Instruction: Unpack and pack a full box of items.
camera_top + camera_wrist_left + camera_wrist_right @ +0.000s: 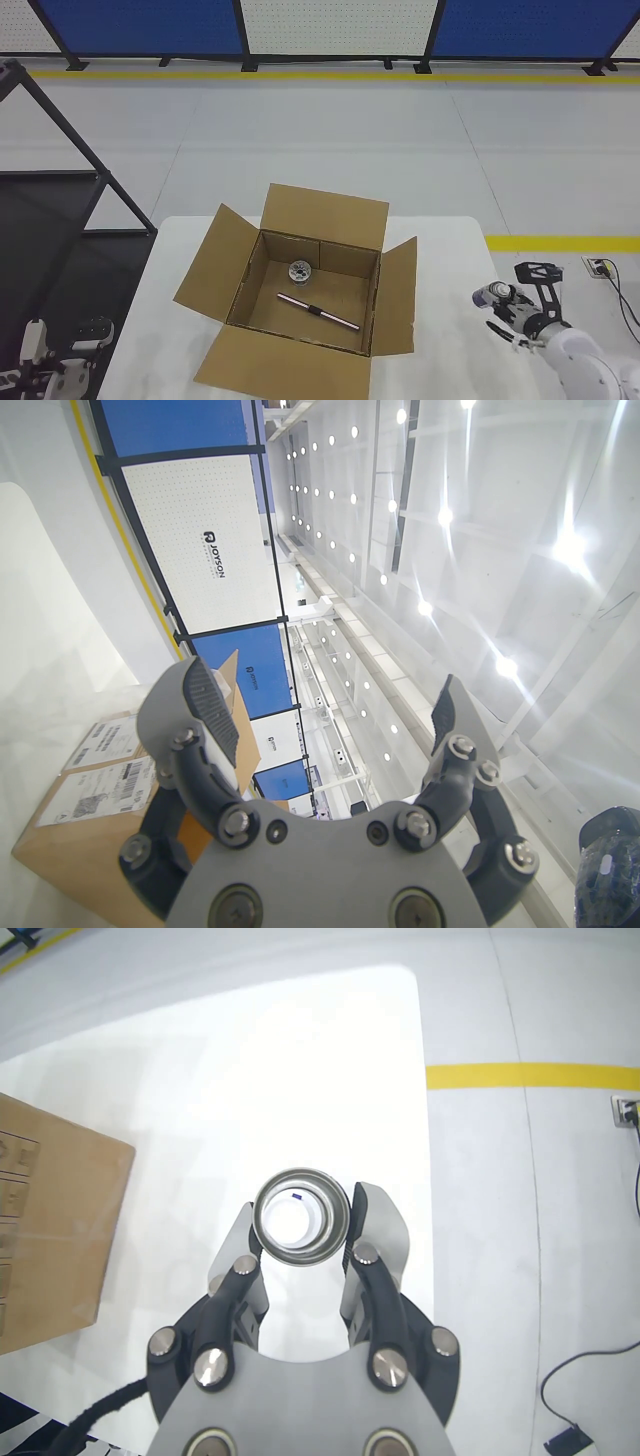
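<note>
Metal can point(299, 1220): held tight in the right gripper point(305, 1228), over the right end of the table point(450, 330) and apart from the box point(345, 258).
Box: open, with a thin rod point(318, 309) and a small round part point(300, 270) inside.
Left gripper point(325, 700): fingers spread wide — it held nothing.
Progress: I judged the packing partly done — two items were already inside, and the can was still to go in.
</note>
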